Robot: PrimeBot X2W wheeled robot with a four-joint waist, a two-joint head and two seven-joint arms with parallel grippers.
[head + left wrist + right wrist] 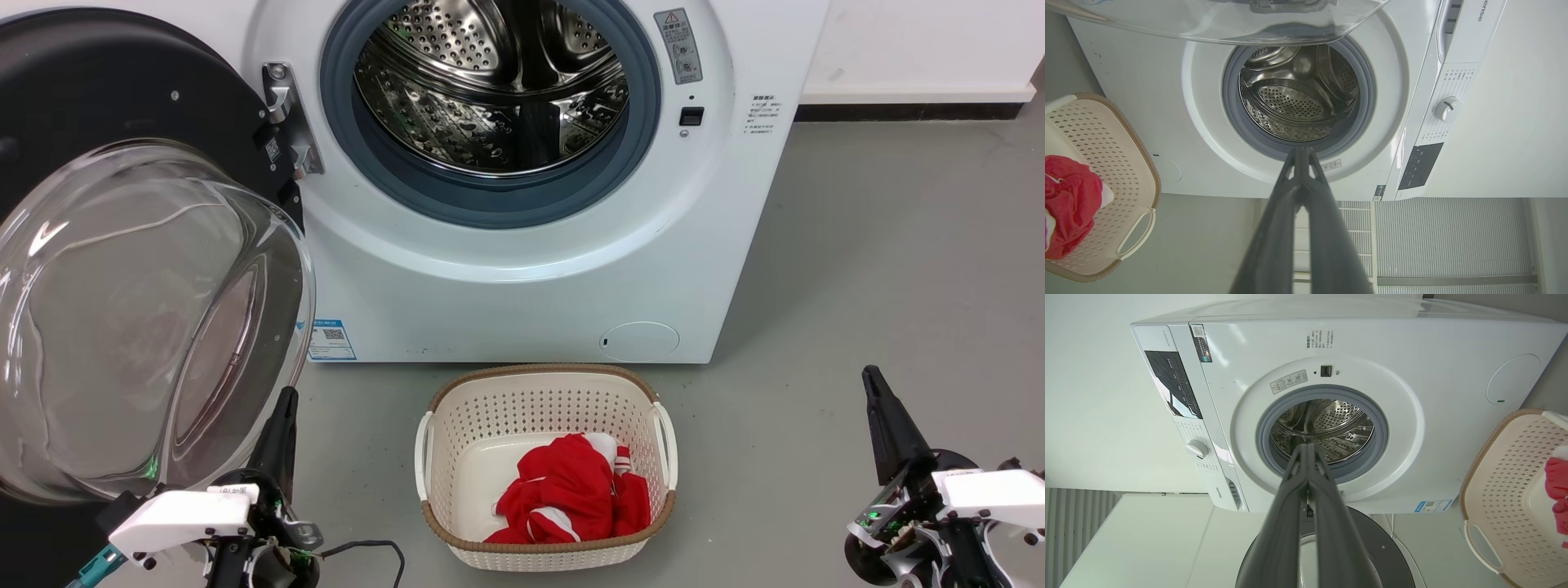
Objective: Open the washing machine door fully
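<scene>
The white washing machine [522, 278] stands ahead with its steel drum [490, 90] exposed. Its door [139, 310] is swung wide to the left on the metal hinge [286, 114], the clear glass bowl bulging toward me. My left gripper [286, 400] is shut, empty, low at the left, just beside the bowl's right edge; whether it touches the glass I cannot tell. My right gripper [872, 377] is shut and empty at the lower right, far from the door. In the left wrist view the shut fingers [1302, 153] point at the drum opening; the right wrist view shows the same [1306, 447].
A cream perforated laundry basket [547, 400] holding a red and white garment [571, 490] sits on the grey floor just in front of the machine, between my two arms. A white wall with a dark skirting runs behind at the right.
</scene>
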